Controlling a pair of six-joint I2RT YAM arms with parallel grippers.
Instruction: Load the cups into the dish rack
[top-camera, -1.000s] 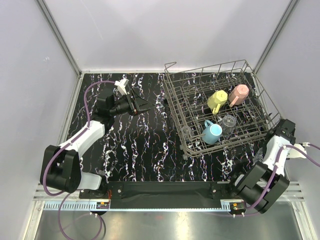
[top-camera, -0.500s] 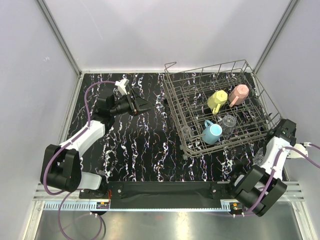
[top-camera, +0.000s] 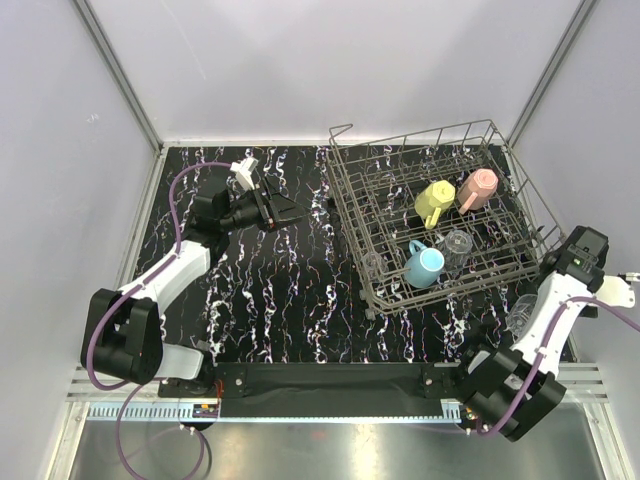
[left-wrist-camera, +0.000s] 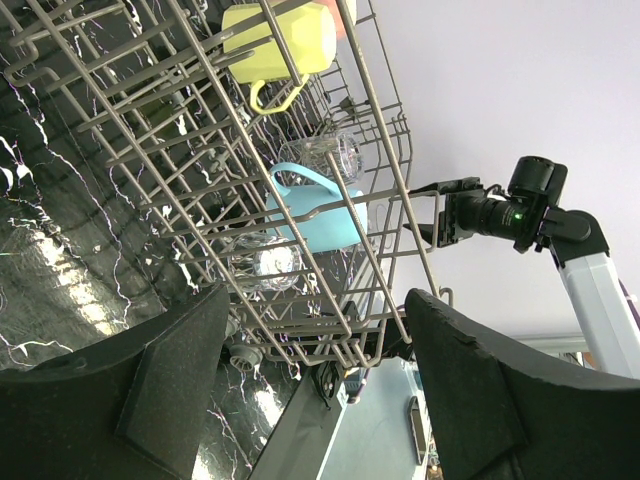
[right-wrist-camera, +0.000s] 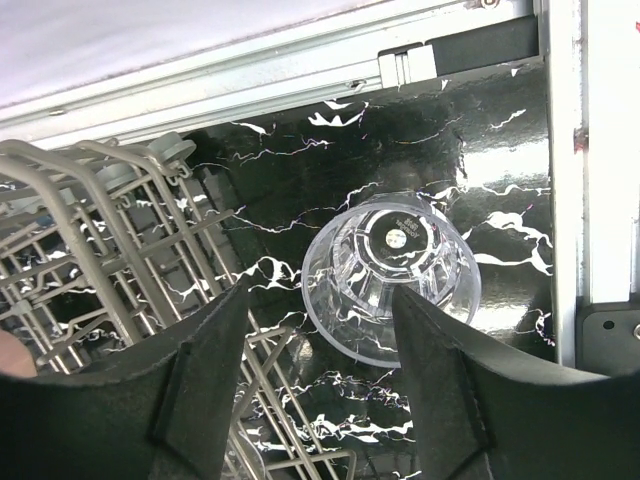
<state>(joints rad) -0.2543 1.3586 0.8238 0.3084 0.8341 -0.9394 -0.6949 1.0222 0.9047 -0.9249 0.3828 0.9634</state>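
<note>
- Vs. 1 s ago: the right arm (top-camera: 555, 300) has swung out. Its wrist now sits closer to the right wall and further from the dish rack (top-camera: 352, 215).
- That shift uncovers the loose glass (top-camera: 522, 315) on the tabletop (top-camera: 270, 300), just off the rack's near-right corner. Before, the arm mostly hid it.
- Left arm (top-camera: 170, 270), left tool (top-camera: 285, 212) & everything inside the rack: no change we can see.
- Right tool (right-wrist-camera: 320, 290): fingers spread wide, gripping nothing. In the wrist view the loose glass lies beyond the tips, offset toward one finger & partly behind it. We make out no contact.
- Left tool: also spread wide & empty. It hangs over the far-left part of the tabletop, aimed at the rack & well apart from it.
- Rack: big grey wire basket w/ upright tines, on the right half of the tabletop, turned a bit off square to the edges.
- Inside it, the yellow mug (top-camera: 434, 203) & pink mug (top-camera: 479, 189) sit side by side toward the far right, both tipped over.
- The blue mug (top-camera: 424, 266) sits nearer the front, handle to its upper left.
- The rack glass (top-camera: 457, 245) is just right of the blue mug. The corner glass (top-camera: 372, 265) is by the near-left corner.
- Loose glass: see-through & tapered, w/ a round mark at the centre of its base. The black, white-veined tabletop shows through it. We can't tell which end is up.
</note>
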